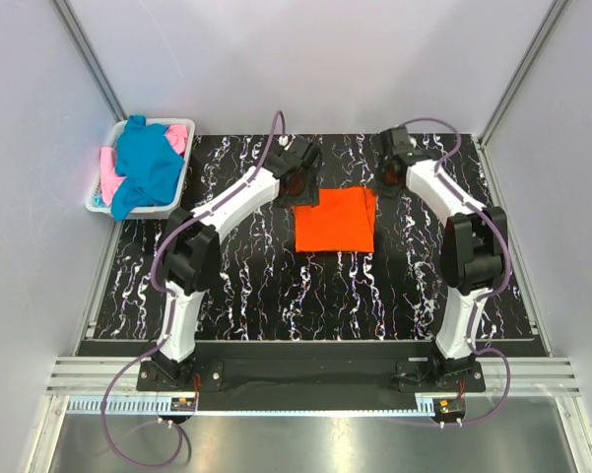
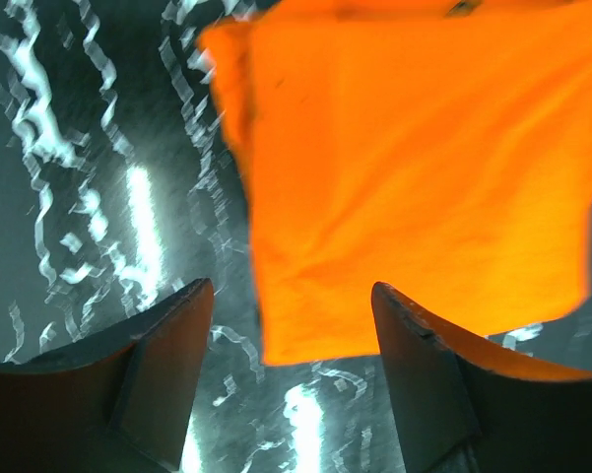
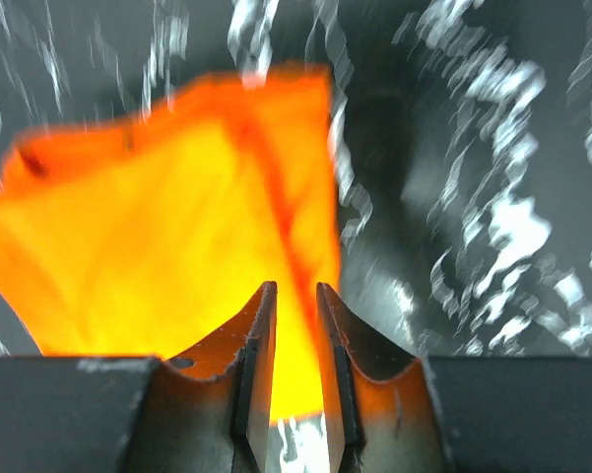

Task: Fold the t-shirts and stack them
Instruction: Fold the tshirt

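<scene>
The bright orange t-shirt [image 1: 335,221] lies folded into a flat rectangle at the back middle of the black marbled table [image 1: 276,286]. My left gripper [image 1: 297,186] hovers at its back left corner, jaws wide open; in the left wrist view the shirt's corner [image 2: 404,168] lies on the table between the open fingers of the gripper [image 2: 291,335]. My right gripper [image 1: 387,180] is at the back right corner. In its wrist view the gripper [image 3: 296,296] has its jaws a narrow gap apart over the shirt's edge [image 3: 158,236], holding nothing. The teal-blue shirt [image 1: 148,163] and pink shirt [image 1: 180,135] lie crumpled in the basket.
The white plastic basket [image 1: 98,207] stands at the back left corner, on the marbled mat. White walls with metal posts enclose the left, back and right. Both arms reach forward on either side of the orange shirt.
</scene>
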Controlling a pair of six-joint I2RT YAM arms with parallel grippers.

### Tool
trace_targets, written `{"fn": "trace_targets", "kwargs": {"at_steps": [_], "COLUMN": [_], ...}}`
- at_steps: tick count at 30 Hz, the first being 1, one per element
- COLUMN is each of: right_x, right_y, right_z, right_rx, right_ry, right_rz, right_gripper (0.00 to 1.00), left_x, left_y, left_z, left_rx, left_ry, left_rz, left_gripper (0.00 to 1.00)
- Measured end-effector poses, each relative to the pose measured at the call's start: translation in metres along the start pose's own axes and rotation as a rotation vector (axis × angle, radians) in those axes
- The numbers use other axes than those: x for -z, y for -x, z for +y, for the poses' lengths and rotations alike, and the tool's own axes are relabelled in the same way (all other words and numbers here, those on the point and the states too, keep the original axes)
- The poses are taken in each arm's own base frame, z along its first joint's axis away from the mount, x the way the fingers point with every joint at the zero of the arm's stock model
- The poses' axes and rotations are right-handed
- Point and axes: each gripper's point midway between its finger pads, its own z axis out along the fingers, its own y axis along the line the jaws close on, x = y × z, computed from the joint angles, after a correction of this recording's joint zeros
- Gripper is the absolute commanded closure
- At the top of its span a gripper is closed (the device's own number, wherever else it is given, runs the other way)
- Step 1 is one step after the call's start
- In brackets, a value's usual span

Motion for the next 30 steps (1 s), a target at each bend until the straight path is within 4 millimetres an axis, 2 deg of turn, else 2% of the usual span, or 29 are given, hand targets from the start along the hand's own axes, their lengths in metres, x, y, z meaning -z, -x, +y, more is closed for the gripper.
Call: {"fn": "trace_targets", "kwargs": {"at_steps": [3, 6, 9, 13, 18, 22, 25, 30], "right_x": [0.003, 0.013, 0.025, 0.034, 0.033, 0.026, 0.016, -0.007], "right_y": [-0.042, -0.084, -0.104, -0.103, -0.109, -0.122, -0.131, -0.154], "right_z": [0.011, 0.027, 0.034, 0.034, 0.035, 0.032, 0.032, 0.022], "right_rx": [0.059, 0.119, 0.135, 0.117, 0.106, 0.107, 0.111, 0.113], "right_ry": [0.008, 0.036, 0.067, 0.084, 0.102, 0.099, 0.094, 0.059], "right_rz": [0.068, 0.131, 0.158, 0.146, 0.151, 0.185, 0.211, 0.265], "right_gripper": [0.71, 0.71, 0.71, 0.70, 0.70, 0.71, 0.71, 0.73], "left_x": [-0.002, -0.017, -0.041, -0.072, -0.098, -0.105, -0.105, -0.107], "left_y": [0.016, 0.034, 0.048, 0.050, 0.028, 0.018, 0.018, 0.022], "left_z": [-0.015, -0.021, -0.017, -0.011, -0.018, -0.023, -0.026, -0.021], "left_rx": [0.018, 0.063, 0.108, 0.145, 0.146, 0.136, 0.132, 0.133], "left_ry": [-0.051, -0.091, -0.103, -0.104, -0.110, -0.110, -0.116, -0.088], "left_rz": [-0.019, -0.019, -0.010, 0.021, 0.086, 0.106, 0.100, 0.076], "left_gripper": [0.36, 0.39, 0.40, 0.42, 0.42, 0.41, 0.39, 0.38]}}
